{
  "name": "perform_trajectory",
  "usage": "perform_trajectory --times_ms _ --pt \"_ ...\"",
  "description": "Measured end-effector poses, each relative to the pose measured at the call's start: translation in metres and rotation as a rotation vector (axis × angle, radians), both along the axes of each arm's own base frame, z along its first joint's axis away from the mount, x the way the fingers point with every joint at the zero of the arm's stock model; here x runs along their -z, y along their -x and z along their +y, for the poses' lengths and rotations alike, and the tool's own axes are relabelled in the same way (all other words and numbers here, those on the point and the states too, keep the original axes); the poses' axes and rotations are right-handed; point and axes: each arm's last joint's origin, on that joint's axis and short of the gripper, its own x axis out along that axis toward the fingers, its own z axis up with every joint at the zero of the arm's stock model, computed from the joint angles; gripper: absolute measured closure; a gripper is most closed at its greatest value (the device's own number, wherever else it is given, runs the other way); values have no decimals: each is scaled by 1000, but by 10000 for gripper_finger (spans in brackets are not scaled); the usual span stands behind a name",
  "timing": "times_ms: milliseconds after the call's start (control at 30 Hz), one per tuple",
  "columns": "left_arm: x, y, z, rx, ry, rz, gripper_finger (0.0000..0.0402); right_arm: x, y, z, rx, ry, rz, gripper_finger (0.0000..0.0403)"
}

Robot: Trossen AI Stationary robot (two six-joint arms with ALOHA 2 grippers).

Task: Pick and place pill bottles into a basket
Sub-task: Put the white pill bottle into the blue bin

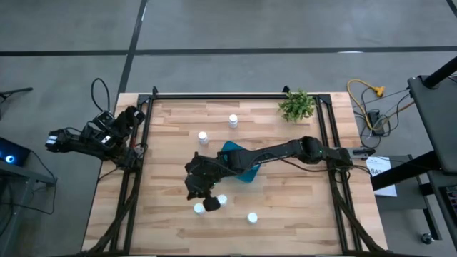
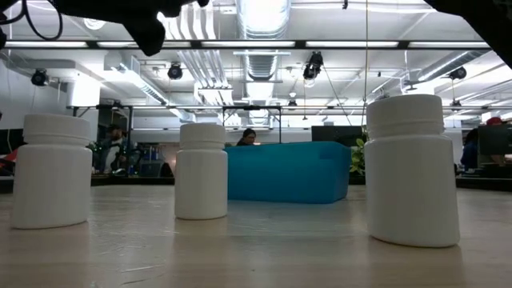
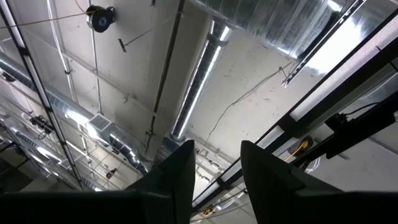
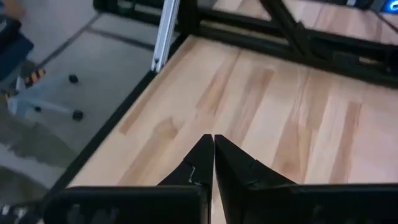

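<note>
Left gripper (image 3: pixel 214 177) parked off the table's left edge, fingers spread, pointing at the ceiling. Right gripper (image 4: pixel 213 163), fingers pressed together and empty, hovers over the near pill bottles (image 1: pixel 198 208), which stand in front of the basket (image 1: pixel 244 170). We judge it must open first, then descend centred over one cap.

the pill bottles (image 2: pixel 202 170) are plain white, the basket (image 2: pixel 288 171) is teal-blue, the table (image 1: pixel 300 200) is pale striped wood, the plant (image 1: pixel 297 106) is green.

Your right gripper (image 4: pixel 213 163) hovers pinched closed in front of the basket (image 1: pixel 243 163); your left gripper (image 3: pixel 216 177), fingers parted, waits far behind it.
</note>
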Motion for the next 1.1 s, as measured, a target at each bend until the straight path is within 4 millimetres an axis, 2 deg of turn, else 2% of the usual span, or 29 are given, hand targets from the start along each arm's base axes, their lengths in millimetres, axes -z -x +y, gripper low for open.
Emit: perform_trajectory --times_ms 233,467,633,833,1100 --pt "1 -3 -1 0 -3 18 289 -7 -9 1 54 -104 -116 394" --pt "2 -6 -1 1 -5 33 289 0 -5 -9 97 -81 -16 394" --pt "3 -7 -1 2 -6 40 289 -4 1 -10 82 -41 37 394" --pt "4 -10 -2 4 -10 67 289 -25 10 -12 101 -32 23 394" --pt "12 -21 -4 67 18 177 289 -59 33 -18 143 25 24 394"
